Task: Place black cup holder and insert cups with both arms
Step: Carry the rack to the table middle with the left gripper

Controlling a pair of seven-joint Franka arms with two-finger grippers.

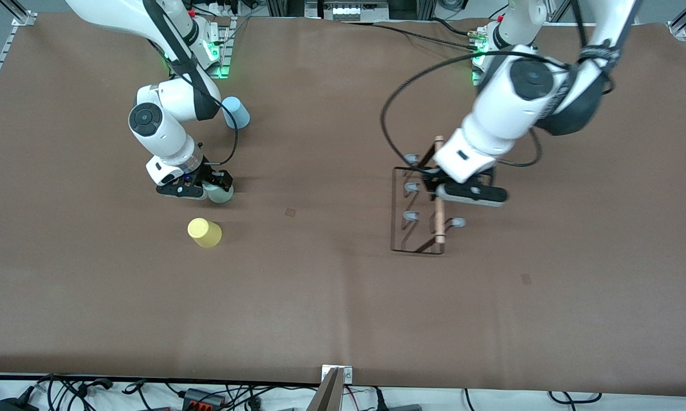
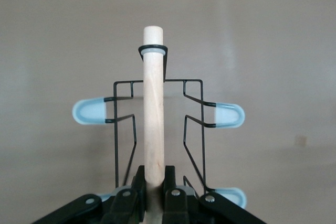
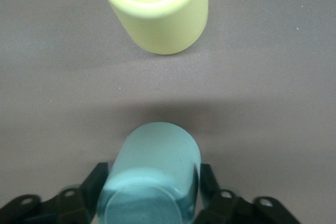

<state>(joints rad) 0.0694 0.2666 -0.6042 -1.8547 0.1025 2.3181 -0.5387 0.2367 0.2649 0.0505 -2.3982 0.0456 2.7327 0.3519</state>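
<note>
You see the black cup holder point(image 1: 420, 205) held above the table point(image 1: 331, 297) toward the left arm's end, its wooden rod point(image 1: 438, 220) pinched in the left gripper point(image 1: 437, 191) and running toward the front camera. The right gripper point(image 1: 214, 185) is well apart from it and has its fingers against the sides of the mint green cup point(image 1: 221, 194), so this cup must travel across the table to the pegs

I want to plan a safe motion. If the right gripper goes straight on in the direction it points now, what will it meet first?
The right gripper is closing on the mint green cup and points down at the brown table, so that cup would press into the table first. If it slid along the table instead, the yellow cup probably comes next.
</note>
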